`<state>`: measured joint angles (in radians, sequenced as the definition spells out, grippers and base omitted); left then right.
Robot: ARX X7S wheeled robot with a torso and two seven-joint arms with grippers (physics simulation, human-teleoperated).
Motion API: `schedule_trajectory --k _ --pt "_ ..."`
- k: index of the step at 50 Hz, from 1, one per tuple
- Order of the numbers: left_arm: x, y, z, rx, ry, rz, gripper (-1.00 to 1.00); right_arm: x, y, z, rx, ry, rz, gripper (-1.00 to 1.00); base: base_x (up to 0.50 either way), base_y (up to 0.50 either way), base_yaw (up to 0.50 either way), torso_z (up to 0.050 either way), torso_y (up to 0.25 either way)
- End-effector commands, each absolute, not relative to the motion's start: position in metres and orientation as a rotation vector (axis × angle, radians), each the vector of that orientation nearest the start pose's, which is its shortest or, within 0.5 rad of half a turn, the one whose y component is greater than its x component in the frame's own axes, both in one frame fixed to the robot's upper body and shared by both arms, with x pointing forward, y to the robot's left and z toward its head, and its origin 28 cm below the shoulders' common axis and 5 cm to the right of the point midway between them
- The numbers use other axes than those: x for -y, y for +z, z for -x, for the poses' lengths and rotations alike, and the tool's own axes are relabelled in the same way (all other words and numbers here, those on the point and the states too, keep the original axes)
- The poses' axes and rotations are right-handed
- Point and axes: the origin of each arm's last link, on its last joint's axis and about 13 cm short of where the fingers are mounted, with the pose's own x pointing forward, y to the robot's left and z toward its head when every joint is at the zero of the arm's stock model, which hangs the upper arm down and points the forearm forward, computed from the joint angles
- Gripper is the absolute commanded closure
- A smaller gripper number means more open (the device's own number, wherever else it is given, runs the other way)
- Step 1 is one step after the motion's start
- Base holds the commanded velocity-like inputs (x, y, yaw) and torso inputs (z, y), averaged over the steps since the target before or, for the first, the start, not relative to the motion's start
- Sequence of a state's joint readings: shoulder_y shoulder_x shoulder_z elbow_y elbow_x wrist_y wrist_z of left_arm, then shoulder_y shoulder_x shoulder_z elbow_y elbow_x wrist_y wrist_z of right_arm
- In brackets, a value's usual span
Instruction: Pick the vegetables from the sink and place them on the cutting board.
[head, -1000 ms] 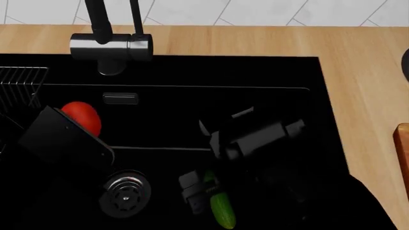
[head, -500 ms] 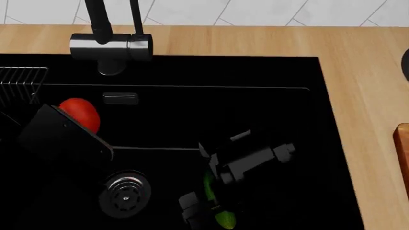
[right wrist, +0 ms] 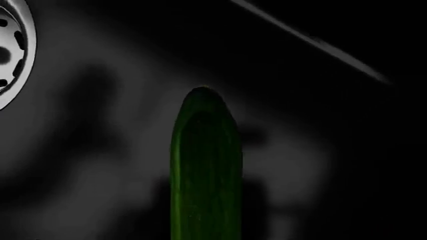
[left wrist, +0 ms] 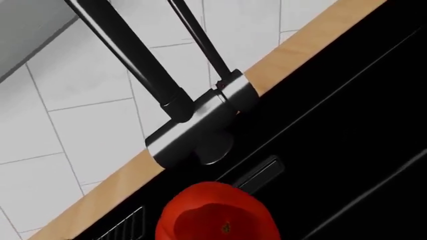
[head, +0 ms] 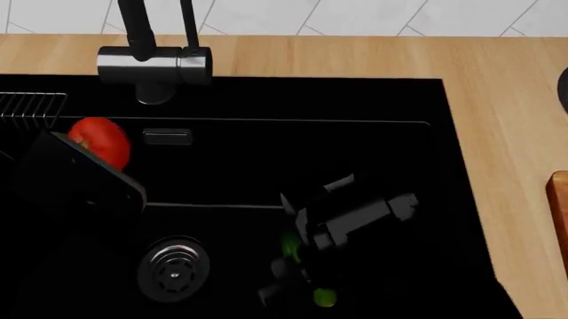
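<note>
The red tomato is at the left of the black sink, raised near its back wall, in my left gripper. It fills the near edge of the left wrist view; the fingers are hidden. The dark-green cucumber lies low in the sink, mostly covered by my right gripper, which is down around it. The right wrist view shows the cucumber running straight out between the jaws. A sliver of the cutting board shows at the right edge.
The black-and-steel faucet stands behind the sink, close above the tomato, and also shows in the left wrist view. The round steel drain lies left of the cucumber. A wire rack is at far left. Light-wood countertop separates sink and board.
My left gripper has carried the tomato up and toward the sink's back left. My right gripper came down over the cucumber, then shifted slightly up and right, and the cucumber moved with it.
</note>
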<state>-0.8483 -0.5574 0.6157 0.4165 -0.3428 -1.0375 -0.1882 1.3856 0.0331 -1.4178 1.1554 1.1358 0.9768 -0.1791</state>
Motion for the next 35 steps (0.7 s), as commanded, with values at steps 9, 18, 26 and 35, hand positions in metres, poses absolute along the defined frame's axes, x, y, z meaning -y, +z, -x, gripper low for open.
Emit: schedule_trajectory --k 9,18,26,35 --pt "-0.211 0.198 -0.276 0.080 -0.196 -0.418 1.00 0.076 0.206 -0.363 -0.938 0.401 0.378 1.00 0.00 0.00 0.00 -0.003 0.219" --pt "-0.215 0.200 -0.277 0.081 -0.177 -0.404 1.00 0.085 0.226 -0.347 -0.865 0.391 0.422 1.00 -0.01 0.00 0.00 0.000 0.250" --pt "-0.216 0.199 -0.282 0.063 -0.169 -0.385 1.00 0.095 0.241 -0.335 -0.721 0.367 0.424 1.00 0.00 0.00 0.00 0.000 0.250" --pt "-0.217 0.194 -0.285 0.056 -0.138 -0.370 1.00 0.098 0.251 -0.320 -0.676 0.363 0.457 1.00 0.00 0.00 0.00 0.000 0.167"
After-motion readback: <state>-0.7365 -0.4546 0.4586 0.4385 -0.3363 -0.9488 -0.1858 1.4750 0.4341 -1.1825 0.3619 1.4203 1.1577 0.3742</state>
